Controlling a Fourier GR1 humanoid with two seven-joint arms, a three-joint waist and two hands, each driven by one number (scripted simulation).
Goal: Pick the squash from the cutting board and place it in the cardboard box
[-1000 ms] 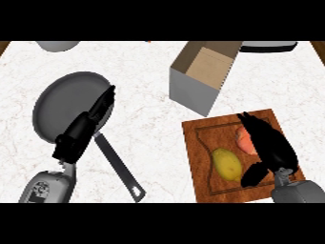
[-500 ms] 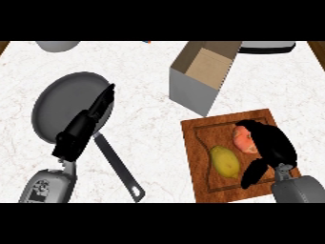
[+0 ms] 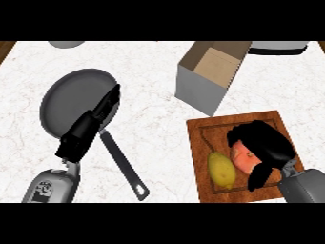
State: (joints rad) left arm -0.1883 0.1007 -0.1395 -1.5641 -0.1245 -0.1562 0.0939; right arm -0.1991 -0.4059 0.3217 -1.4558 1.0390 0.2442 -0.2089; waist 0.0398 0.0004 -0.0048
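Note:
The yellow squash [image 3: 221, 169] lies lengthwise on the left part of the wooden cutting board [image 3: 214, 127] at the lower right. My right hand [image 3: 267, 143] hovers over the board's right half, just right of the squash and apart from it. Its fingers arch over a round reddish fruit [image 3: 243, 158] and its thumb points down-left; it grips the fruit. The cardboard box [image 3: 208, 72], open at the top with a tan inside, stands just beyond the board's far-left corner. My left hand [image 3: 87, 128] rests open over the frying pan at the left.
A grey frying pan [image 3: 72, 94] lies at the left, its long handle [image 3: 125, 167] running toward the lower right. A grey bowl [image 3: 67, 44] shows at the top edge, left of centre, and a white and dark vessel [image 3: 279, 46] at the far right.
My right hand has shifted slightly left across the board toward the squash, uncovering more of the reddish fruit. The left hand has not moved; the squash has shifted left and nearer on the board and turned.

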